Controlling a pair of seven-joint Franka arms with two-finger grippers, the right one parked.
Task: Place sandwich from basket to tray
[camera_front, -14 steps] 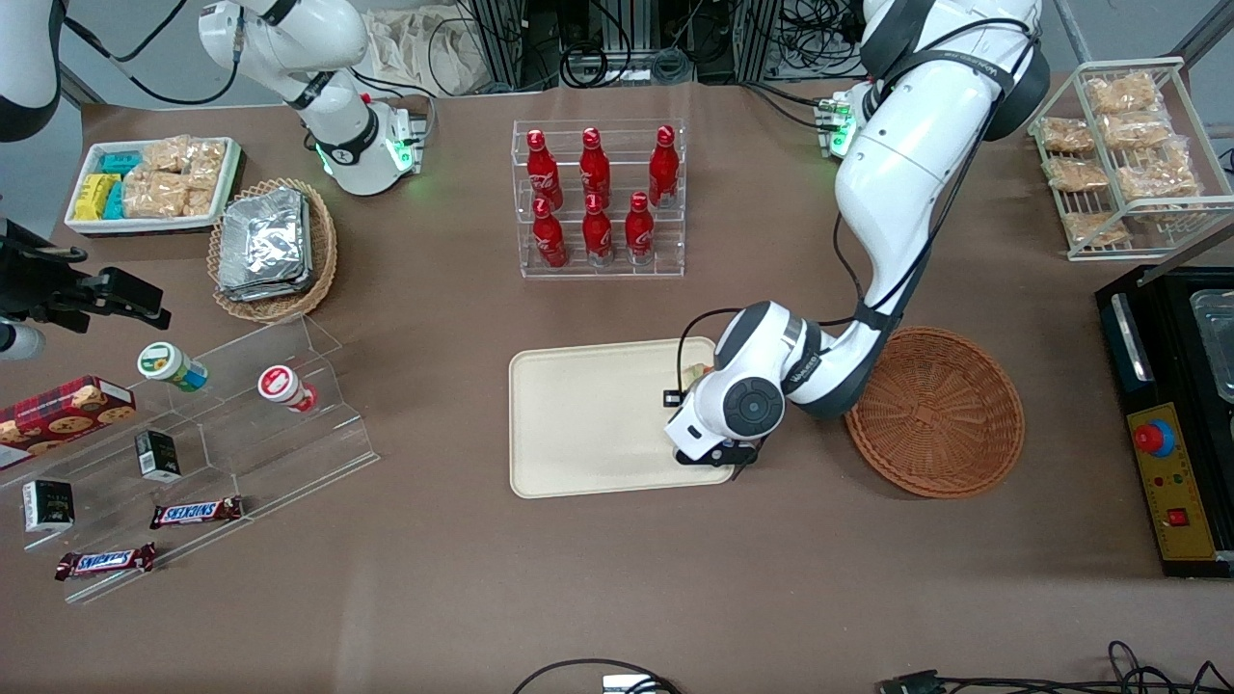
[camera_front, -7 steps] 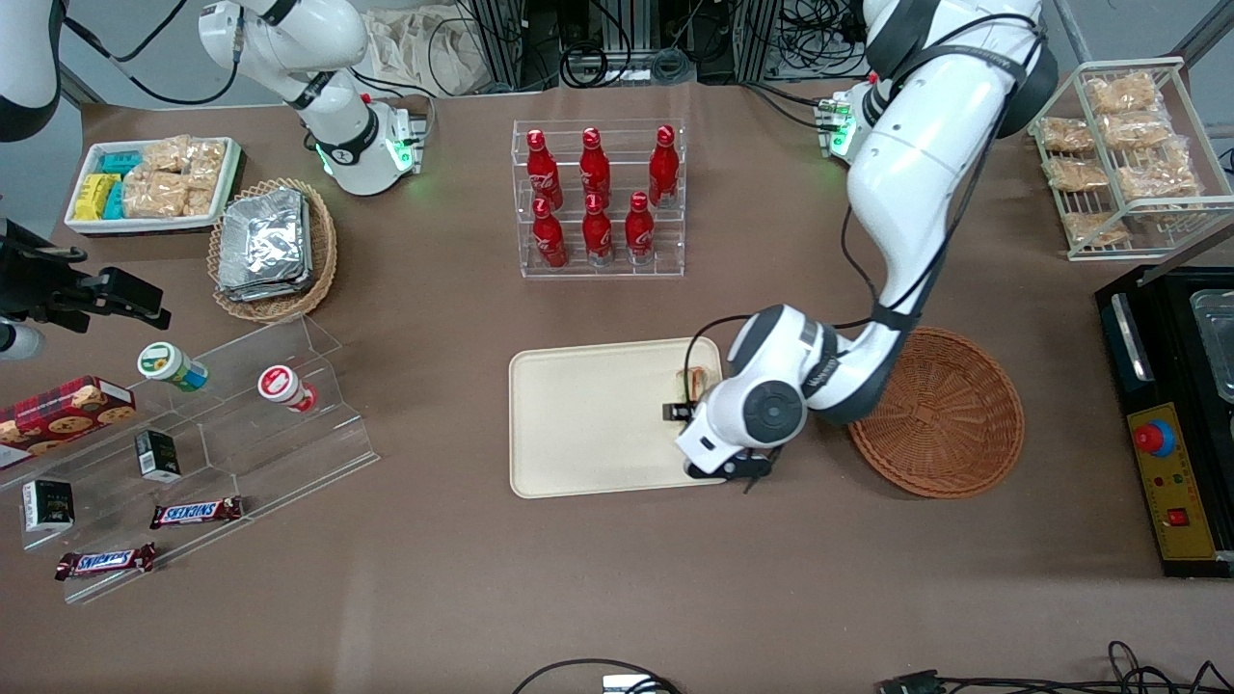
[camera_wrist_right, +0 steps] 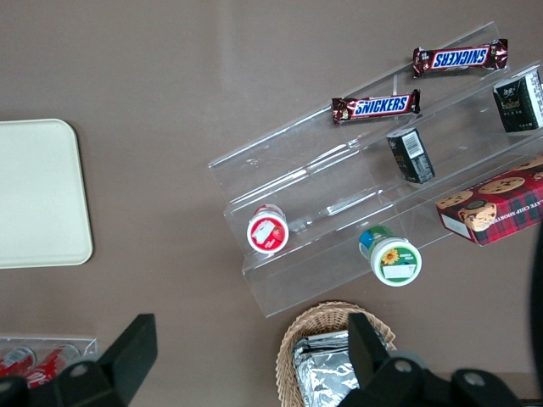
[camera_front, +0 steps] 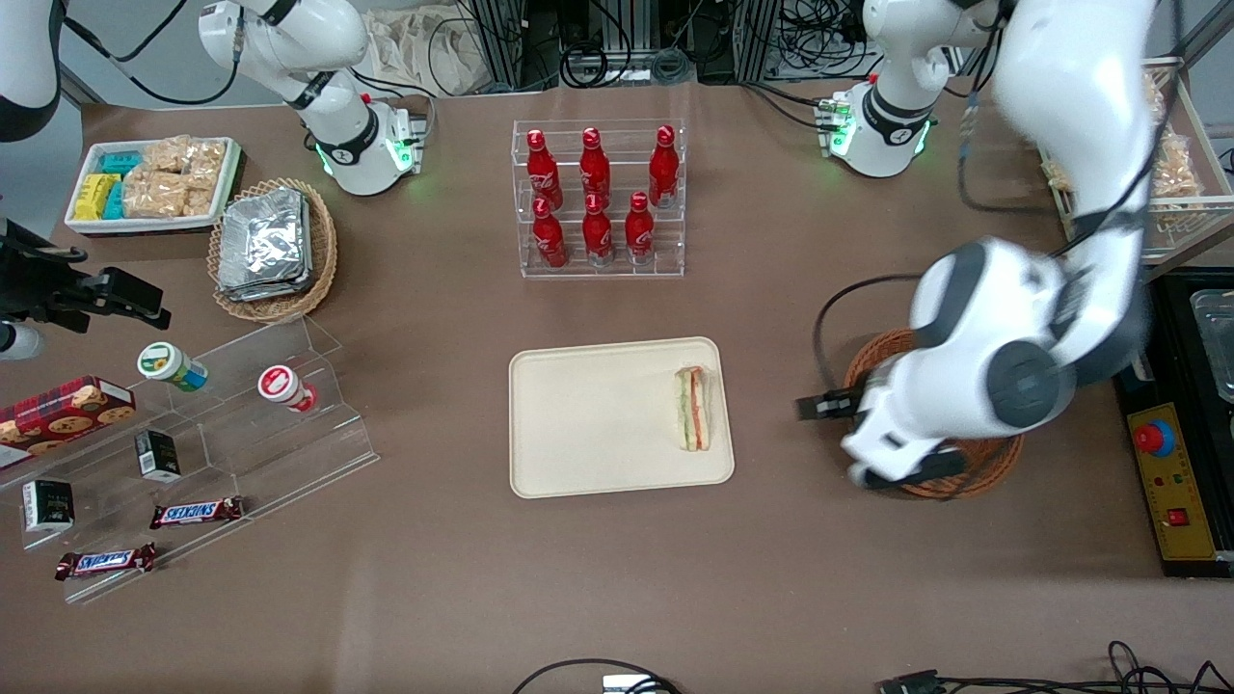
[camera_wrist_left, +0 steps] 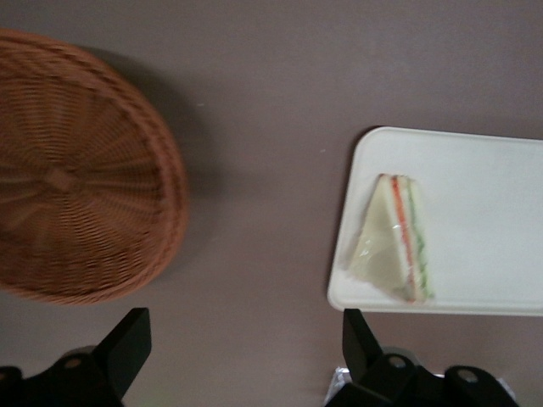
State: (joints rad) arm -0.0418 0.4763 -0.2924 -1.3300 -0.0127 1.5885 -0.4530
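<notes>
Sandwich (camera_front: 693, 408) at tray (camera_front: 588, 424) edge; gripper (camera_wrist_left: 242, 352) open-fingered above basket (camera_front: 993, 461) rim.

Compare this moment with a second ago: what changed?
The pincer let go of the sandwich, now lying on the tray, and rose away, open, above the table between tray and basket. Tray and basket stayed put.

Red bottles (camera_front: 598, 198) in clear rack, foil packets (camera_front: 262, 244) in tan basket, Snickers bars (camera_front: 196, 513) on acrylic steps.
</notes>
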